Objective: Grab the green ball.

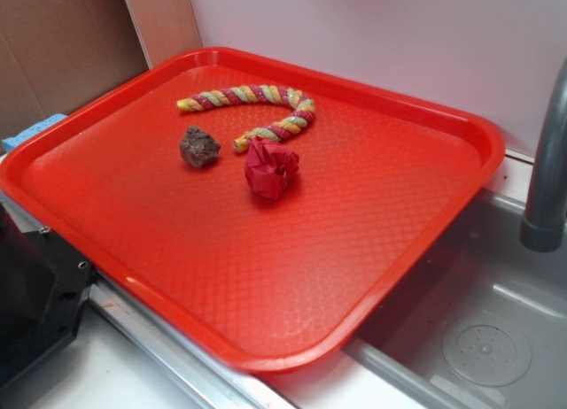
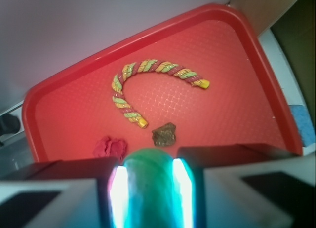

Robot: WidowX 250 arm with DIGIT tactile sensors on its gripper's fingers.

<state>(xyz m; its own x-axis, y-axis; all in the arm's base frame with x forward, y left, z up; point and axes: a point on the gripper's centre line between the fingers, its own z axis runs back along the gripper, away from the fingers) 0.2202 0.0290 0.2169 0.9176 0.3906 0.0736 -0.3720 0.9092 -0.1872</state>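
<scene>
In the wrist view we see the green ball (image 2: 149, 186) clamped between the two fingers (image 2: 117, 198) of the gripper (image 2: 149, 193), which is closed on it well above the tray. The ball reads as round with faint darker bands across its mint surface; we can make out no long axis and no direction it points. In the exterior view neither the ball nor the gripper appears. We find no brand, label or readable writing anywhere. Below lies a red plastic tray (image 1: 372, 250) with a fine diamond texture and a raised rim. On it rest a curved twisted rope (image 1: 257, 108) in yellow, pink and green, a lumpy brown chunk (image 1: 199, 147) just beside one rope end, and a crumpled red paper wad (image 1: 271, 168) near both. The tray sits partly over a grey sink (image 1: 478, 329) with a round drain, beside a grey faucet pipe (image 1: 547, 161). A white wall (image 1: 399, 37) stands behind, with brown cardboard (image 1: 62, 46) at the left corner.
</scene>
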